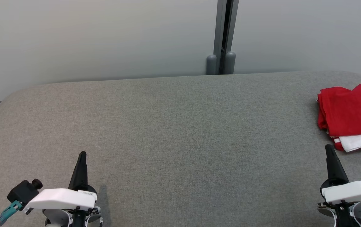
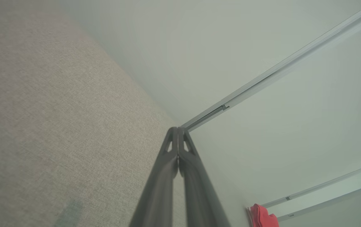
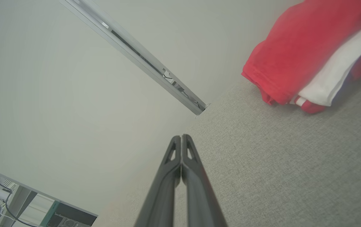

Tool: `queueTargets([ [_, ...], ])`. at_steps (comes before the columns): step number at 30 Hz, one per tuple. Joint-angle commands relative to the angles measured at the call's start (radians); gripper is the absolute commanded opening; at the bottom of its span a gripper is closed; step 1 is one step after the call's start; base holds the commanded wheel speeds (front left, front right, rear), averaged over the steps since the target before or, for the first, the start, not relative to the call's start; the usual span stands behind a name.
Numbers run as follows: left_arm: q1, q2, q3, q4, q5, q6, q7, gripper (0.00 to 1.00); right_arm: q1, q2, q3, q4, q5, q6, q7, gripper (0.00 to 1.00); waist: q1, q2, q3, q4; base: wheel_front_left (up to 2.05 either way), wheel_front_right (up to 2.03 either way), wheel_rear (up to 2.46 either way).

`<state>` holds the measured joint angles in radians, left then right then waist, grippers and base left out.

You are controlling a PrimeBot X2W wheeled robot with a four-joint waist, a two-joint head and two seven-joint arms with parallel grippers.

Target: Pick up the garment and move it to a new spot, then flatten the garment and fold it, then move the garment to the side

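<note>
Grey fabric tabletop (image 1: 167, 126) before pale wall panels (image 1: 104, 37) bears the seemingly folded garment (image 1: 350, 116).

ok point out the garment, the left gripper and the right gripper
garment (image 1: 349, 110), head view, on the red folded top layer
left gripper (image 1: 82, 155), head view, at the tips of its shut fingers
right gripper (image 1: 328, 148), head view, at the tips of its shut fingers

Even, soft light; wrist views blurred at edges.

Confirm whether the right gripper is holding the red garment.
No, the right gripper is shut on nothing, and the garment lies apart from it on the table.
</note>
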<state>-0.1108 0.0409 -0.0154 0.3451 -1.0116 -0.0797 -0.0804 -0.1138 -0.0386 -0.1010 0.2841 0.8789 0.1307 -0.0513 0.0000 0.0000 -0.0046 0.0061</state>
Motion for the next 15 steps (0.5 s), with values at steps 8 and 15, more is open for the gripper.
queueTargets([
  [8, -0.047, 0.007, 0.014, 0.000, -0.101, -0.014, 0.028, 0.00, -0.032, -0.010, -0.021, -0.004, 0.118, 0.000, 0.035, 0.00, 0.0000, 0.0000, 0.001, -0.001, 0.00, 0.00, 0.00],
  [15, -0.061, 0.008, 0.018, 0.005, -0.158, -0.018, 0.043, 0.00, -0.036, -0.011, -0.031, 0.000, 0.185, 0.000, 0.053, 0.00, 0.0000, 0.0000, 0.002, -0.001, 0.00, 0.00, 0.00],
])
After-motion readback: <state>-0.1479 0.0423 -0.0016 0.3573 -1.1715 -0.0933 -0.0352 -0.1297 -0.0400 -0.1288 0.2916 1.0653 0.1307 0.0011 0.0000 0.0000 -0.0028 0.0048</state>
